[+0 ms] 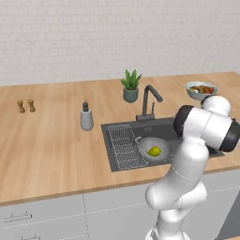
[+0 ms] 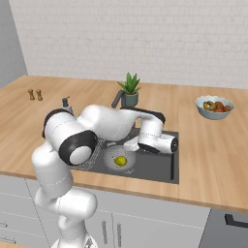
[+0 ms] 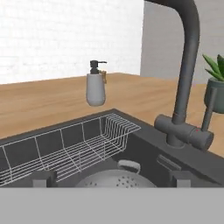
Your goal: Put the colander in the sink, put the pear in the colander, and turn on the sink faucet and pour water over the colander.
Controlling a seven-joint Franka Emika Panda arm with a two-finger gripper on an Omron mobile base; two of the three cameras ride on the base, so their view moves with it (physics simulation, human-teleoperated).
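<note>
The silver-grey colander sits in the dark sink, right of the wire rack. The yellow-green pear lies inside it, and both show again in the right base view, colander and pear. My gripper hangs low over the basin just above the colander's rim, open, its fingertips wide apart with nothing between them. The faucet rises close on the right of the hand view, its thin side lever beside the base. No water shows at the spout.
A grey soap dispenser stands left of the sink. A potted plant is behind the faucet. The blue-grey fruit bowl sits at the back right, and small shakers at the far left.
</note>
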